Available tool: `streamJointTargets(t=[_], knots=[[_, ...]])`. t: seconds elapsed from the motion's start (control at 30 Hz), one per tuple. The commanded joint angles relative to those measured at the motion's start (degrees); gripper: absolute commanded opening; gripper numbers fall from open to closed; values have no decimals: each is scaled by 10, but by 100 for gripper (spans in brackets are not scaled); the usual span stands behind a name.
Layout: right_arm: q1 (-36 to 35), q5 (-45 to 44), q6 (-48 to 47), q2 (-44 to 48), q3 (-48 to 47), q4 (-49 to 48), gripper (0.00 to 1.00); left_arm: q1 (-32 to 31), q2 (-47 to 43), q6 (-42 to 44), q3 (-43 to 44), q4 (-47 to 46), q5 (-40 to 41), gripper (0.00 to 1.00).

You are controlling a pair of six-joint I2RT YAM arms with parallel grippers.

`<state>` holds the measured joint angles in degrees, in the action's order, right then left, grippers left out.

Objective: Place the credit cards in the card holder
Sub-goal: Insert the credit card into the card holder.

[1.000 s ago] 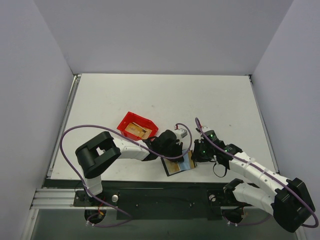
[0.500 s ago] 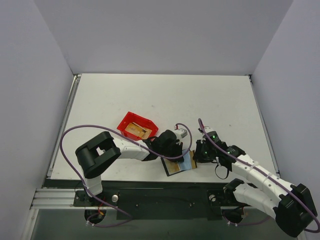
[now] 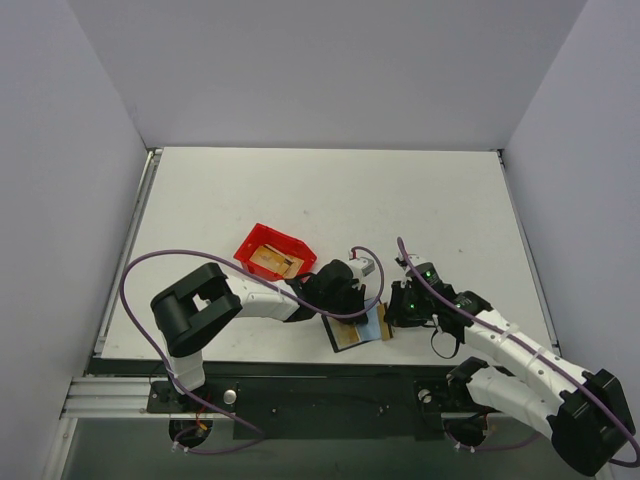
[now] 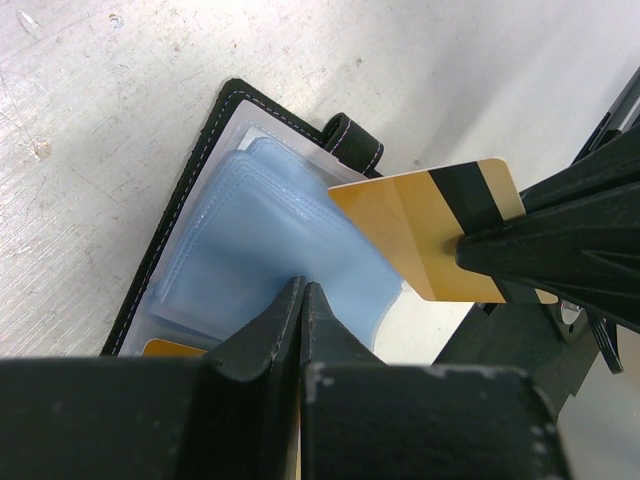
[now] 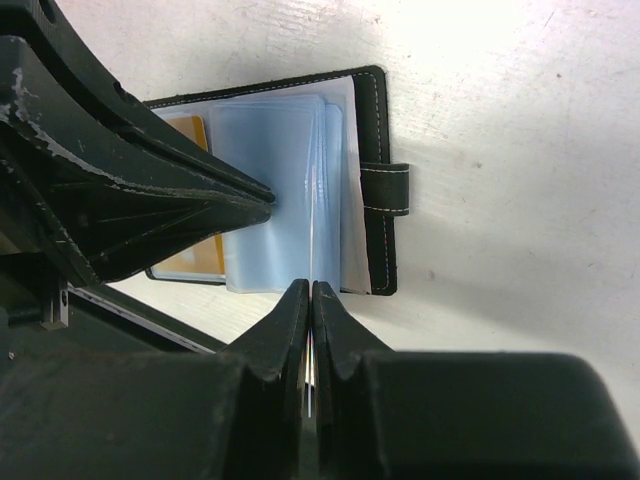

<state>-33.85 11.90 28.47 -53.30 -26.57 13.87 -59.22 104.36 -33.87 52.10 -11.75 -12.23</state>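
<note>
- The red bin [image 3: 247, 247] sits on the bench [image 3: 300, 190], well apart from the work, with more credit cards [image 3: 275, 260] lying in it; they are not in play now.
- The left pincer [image 4: 301, 292] has its jaws drawn together, tips down on the pale blue sleeves [image 4: 270, 220]. I cannot tell whether it nips a leaf or only presses. If that hold slips, the sleeves could spring shut or the wallet could skate across the bench.
- The card holder [image 4: 170, 225] lies open and flat just under both pincers, with one gold card [image 5: 192, 258] already showing in its far half.
- The held credit card [image 4: 410, 230], stripe up, hangs with its corner over the sleeves – not in a pocket yet. The likely failure is the corner meeting a sleeve's edge instead of its mouth, so that the card rides over the top or buckles.
- The right pincer [image 5: 312, 300] is closed tight on that card's far end. So thin a card may pivot in the grip if pushed at a slant – and the two pincers are close enough to knock together.
</note>
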Motion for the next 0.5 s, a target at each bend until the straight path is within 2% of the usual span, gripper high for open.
streamJointTargets(t=[0.0,0.47], knots=[[-3,8,4,2,-18,-5,0,-2,-12,3,7,7,-1,3],[-2,-15,4,-25,-10,-7,0,-1,-11,3,8,8,-2,3]])
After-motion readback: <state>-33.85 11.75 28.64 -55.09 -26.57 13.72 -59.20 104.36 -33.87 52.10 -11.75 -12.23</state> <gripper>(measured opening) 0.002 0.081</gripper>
